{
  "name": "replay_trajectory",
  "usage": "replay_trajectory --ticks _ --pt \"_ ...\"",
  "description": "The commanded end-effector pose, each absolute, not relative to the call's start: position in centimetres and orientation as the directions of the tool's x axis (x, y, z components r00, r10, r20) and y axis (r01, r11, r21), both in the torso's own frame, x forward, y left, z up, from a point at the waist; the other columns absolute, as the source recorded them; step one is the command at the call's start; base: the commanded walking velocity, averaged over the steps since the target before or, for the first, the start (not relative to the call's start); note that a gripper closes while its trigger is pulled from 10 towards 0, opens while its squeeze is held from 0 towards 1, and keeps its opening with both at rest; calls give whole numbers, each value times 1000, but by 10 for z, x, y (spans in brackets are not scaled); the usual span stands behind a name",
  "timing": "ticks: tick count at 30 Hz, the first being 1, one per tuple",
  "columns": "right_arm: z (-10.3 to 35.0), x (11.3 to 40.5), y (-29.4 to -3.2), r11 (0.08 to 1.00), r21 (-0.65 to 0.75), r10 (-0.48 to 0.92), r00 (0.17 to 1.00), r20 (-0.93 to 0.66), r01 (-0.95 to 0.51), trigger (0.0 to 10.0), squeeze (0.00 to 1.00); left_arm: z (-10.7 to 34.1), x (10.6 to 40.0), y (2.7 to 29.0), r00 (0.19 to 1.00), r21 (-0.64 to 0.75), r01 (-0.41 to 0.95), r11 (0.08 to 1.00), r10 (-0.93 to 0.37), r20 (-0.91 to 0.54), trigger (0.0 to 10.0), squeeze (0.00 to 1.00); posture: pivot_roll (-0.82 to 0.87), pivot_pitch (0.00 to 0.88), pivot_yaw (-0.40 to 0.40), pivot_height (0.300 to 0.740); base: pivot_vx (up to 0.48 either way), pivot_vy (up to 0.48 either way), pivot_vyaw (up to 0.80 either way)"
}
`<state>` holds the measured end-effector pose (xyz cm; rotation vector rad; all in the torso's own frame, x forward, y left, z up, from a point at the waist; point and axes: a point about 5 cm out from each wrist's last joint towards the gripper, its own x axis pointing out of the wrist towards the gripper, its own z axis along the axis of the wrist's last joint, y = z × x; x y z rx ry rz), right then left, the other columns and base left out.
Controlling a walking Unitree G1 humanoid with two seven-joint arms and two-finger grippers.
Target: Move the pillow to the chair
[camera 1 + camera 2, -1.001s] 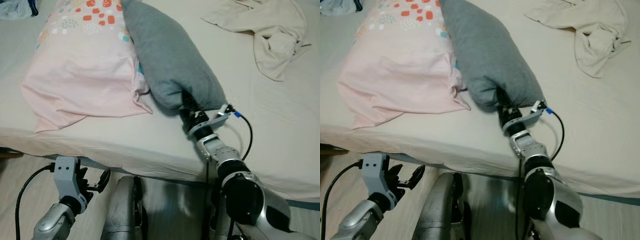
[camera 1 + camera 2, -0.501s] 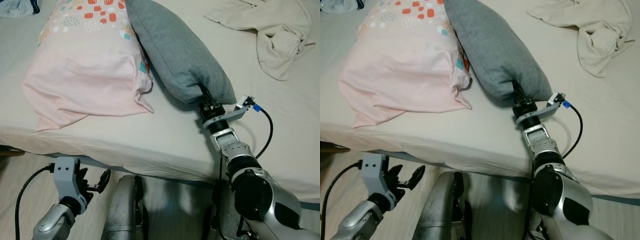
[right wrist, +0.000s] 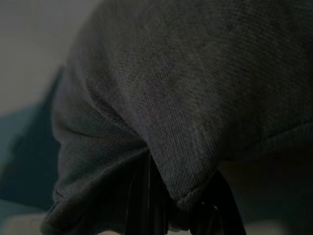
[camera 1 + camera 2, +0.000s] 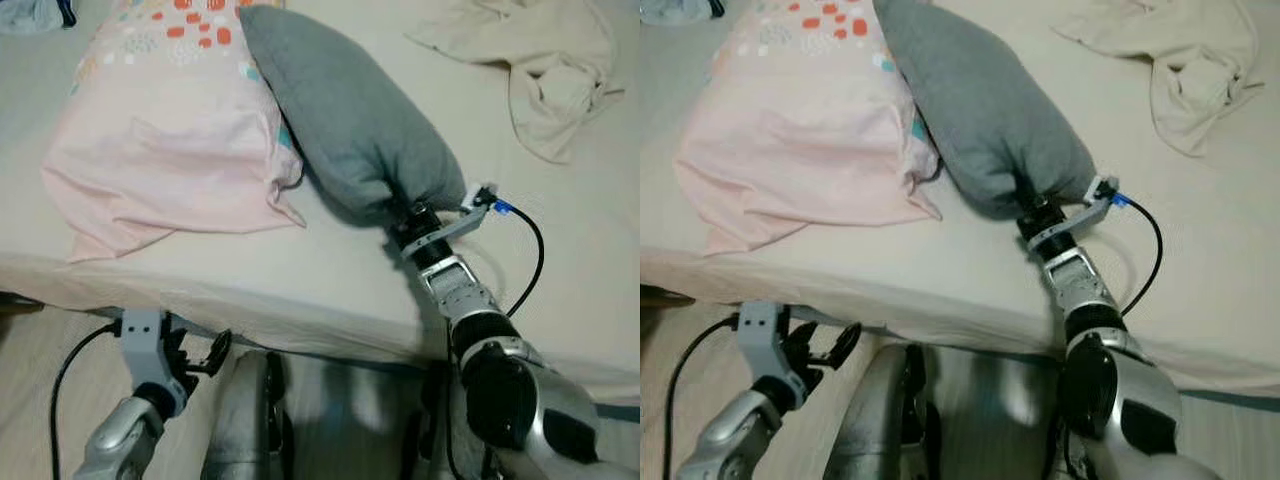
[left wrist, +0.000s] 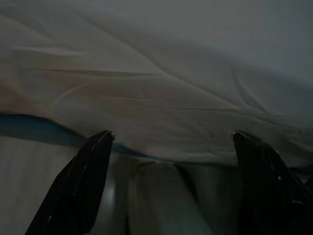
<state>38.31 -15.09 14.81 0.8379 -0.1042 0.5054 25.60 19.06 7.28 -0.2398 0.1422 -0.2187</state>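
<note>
Beige bed sheet (image 4: 330, 270), grey pillow (image 4: 345, 120) pinched by right gripper (image 4: 408, 214), left gripper (image 4: 200, 352) open below.

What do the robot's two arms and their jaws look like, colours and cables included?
Both arms are silver metal with dark joints. The left gripper has a pale grey wrist block, black jaws and a looping black cable. The right gripper has a ribbed black-and-silver wrist, a grey bracket with a blue-tipped plug, and a curving black cable.

Pink pillow (image 4: 170, 150) tight against grey pillow (image 4: 350, 130)
</note>
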Motion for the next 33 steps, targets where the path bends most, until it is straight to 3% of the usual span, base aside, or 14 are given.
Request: replay_trajectory --ticks 1,8,12,21,33 --pt "127 373 -137 588 670 438 875 207 -453 0 0 58 256 189 964 -265 176 948 -220 -147 10000 0 150 230 51 565 0 0 0" --pt "125 363 -123 550 634 505 821 266 -544 0 0 60 272 178 968 -288 186 939 -225 -108 10000 0 115 145 29 570 0 0 0" --pt "131 361 -117 536 600 544 786 293 -594 0 0 62 298 178 977 -291 164 943 -195 -84 10000 0 49 5 8 589 0 0 0" --pt "130 355 -116 538 570 566 767 301 -621 0 0 59 312 199 988 -272 83 959 -115 -103 10000 0 36 0 3 627 0 0 0" --pt "144 356 -114 532 537 572 745 342 -655 0 0 26 308 177 953 -271 81 959 -154 -260 10000 0 11 0 10 675 0 0 0"
